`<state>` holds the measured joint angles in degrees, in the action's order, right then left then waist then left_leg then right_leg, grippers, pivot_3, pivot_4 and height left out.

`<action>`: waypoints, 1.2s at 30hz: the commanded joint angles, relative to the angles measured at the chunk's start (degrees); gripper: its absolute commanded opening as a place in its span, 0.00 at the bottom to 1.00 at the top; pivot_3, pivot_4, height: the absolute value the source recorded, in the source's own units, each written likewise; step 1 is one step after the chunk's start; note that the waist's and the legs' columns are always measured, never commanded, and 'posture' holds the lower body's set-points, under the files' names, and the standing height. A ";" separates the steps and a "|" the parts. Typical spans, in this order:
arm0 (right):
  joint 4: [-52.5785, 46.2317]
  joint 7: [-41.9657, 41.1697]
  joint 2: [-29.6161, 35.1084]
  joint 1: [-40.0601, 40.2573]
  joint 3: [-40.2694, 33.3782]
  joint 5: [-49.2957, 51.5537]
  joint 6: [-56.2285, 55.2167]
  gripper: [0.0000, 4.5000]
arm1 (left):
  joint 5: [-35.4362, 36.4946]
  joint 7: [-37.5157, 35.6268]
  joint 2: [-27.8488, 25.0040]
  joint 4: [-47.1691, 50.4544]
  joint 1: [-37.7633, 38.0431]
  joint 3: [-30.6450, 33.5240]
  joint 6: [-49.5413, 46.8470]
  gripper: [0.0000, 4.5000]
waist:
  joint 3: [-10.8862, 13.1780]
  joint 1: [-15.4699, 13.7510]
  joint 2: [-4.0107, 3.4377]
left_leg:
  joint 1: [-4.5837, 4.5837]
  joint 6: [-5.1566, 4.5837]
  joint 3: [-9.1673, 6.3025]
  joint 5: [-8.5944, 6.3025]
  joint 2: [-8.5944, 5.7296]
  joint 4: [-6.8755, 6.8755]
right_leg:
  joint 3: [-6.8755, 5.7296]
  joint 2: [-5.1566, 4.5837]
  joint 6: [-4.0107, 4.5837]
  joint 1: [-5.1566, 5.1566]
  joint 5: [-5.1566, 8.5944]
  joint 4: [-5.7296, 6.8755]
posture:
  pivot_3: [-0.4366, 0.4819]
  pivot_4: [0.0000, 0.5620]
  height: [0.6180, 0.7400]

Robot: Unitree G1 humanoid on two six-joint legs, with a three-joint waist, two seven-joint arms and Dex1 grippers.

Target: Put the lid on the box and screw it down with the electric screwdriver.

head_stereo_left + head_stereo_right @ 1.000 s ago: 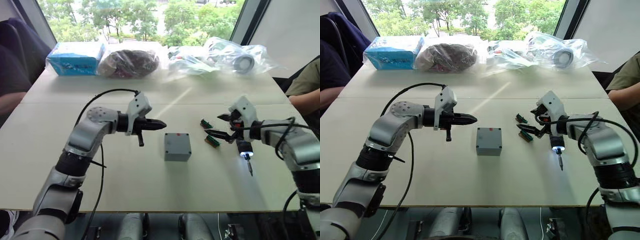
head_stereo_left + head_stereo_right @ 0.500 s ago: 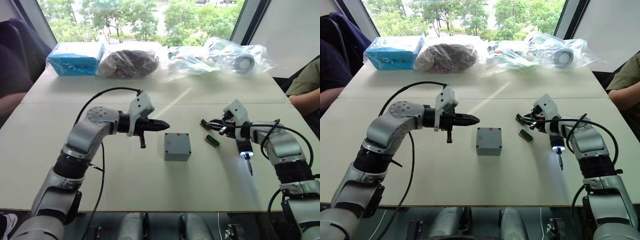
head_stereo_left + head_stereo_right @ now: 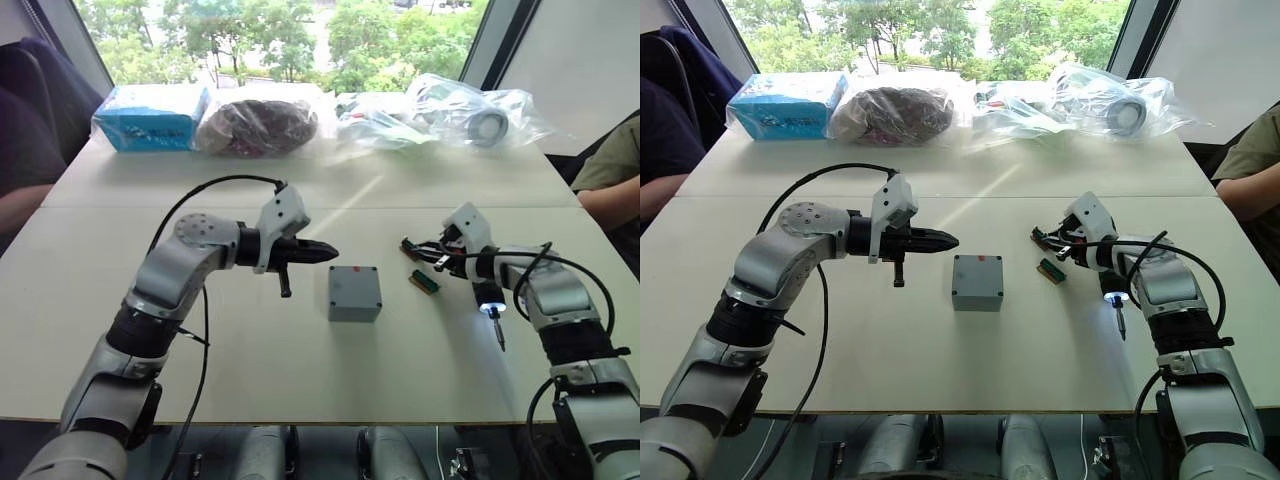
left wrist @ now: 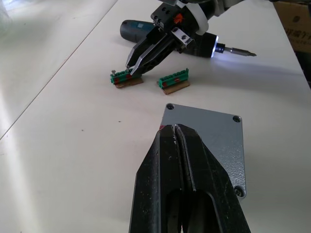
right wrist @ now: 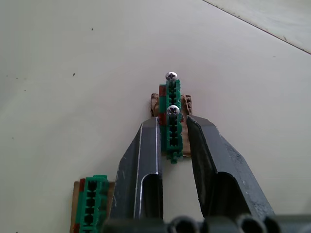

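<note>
The lid (image 3: 355,286) sits flat on the box (image 3: 355,309), the two making one closed grey square block on the white table, at the middle of my left eye view. In my left wrist view the plain top face shows small dark screw holes at the corners I can see, with the block just past my fingertips, low and right of centre. The screwdriver (image 4: 142,30) lies on its side on the table, right of centre in my left eye view, a dark blue-black cylinder. Its thin metal bit (image 3: 499,334) points toward the picture's lower edge, and the light (image 3: 489,310) at its tip is lit.
</note>
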<state>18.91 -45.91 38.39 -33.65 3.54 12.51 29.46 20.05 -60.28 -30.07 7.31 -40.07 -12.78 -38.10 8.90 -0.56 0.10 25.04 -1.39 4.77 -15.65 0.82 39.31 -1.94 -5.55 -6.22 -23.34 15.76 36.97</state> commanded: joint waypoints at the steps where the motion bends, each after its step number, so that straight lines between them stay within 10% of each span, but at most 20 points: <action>1: -0.29 0.17 -0.36 -1.79 -2.34 0.25 -1.07 0.20 | -0.26 0.22 -0.15 1.13 -0.07 -0.26 1.14 0.00 | 0.00 -0.05 0.00 | 0.00 0.00 0.00 0.00 0.00 0.00 | 0.00 0.00 0.00 0.00 0.00 0.00 | 0.48 0.27 1.00; 25: -3.18 0.45 -1.13 -0.78 -6.14 2.63 0.06 0.02 | -0.45 0.31 -0.02 1.22 -0.03 -0.86 1.46 0.00 | 0.00 -0.08 0.00 | 0.00 0.00 0.00 0.00 0.00 0.00 | 0.00 0.00 0.00 0.00 0.00 0.00 | 0.48 0.27 1.00; 36: -22.87 -2.28 0.78 4.89 -10.28 11.69 10.19 0.02 | 1.49 -1.48 -2.70 2.66 0.69 0.65 -0.02 0.00 | 0.00 -0.03 0.00 | 0.00 0.00 -0.01 0.00 0.01 -0.01 | 0.00 0.00 0.00 -0.01 0.00 0.01 | 0.48 0.27 1.00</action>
<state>2.76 -47.01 38.13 -28.86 -5.16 20.80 37.12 20.32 -60.91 -31.75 7.59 -39.53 -13.81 -38.06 8.90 -0.58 0.10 25.04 -1.39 4.76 -15.66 0.84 39.30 -1.94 -5.55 -6.22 -23.35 15.76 36.98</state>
